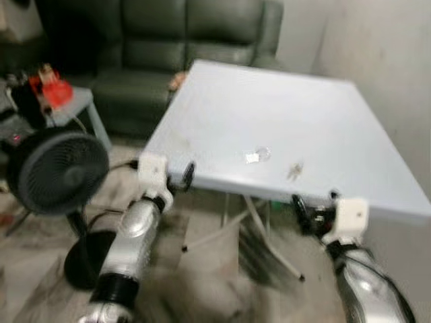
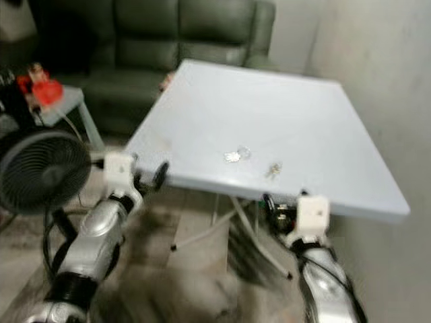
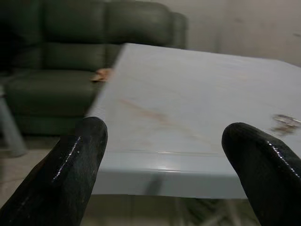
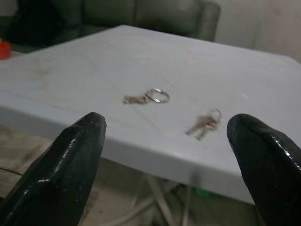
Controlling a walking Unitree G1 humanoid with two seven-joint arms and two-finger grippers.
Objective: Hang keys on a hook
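Note:
Two sets of keys lie on a pale blue folding table (image 1: 283, 114). One key on a round ring (image 1: 258, 156) (image 4: 148, 97) sits nearer the middle. A small bunch of keys (image 1: 295, 171) (image 4: 203, 124) lies close to the front edge. My right gripper (image 1: 314, 210) (image 4: 169, 155) is open, held just in front of and above the table's front edge, facing both key sets. My left gripper (image 1: 176, 176) (image 3: 164, 160) is open at the table's front left corner with nothing between its fingers.
A dark green sofa (image 1: 182, 40) stands behind the table. A black floor fan (image 1: 59, 171) is at the left, with a small grey side table (image 1: 74, 104) carrying a red object (image 1: 52, 87) behind it. A pale wall (image 1: 384, 60) runs along the right.

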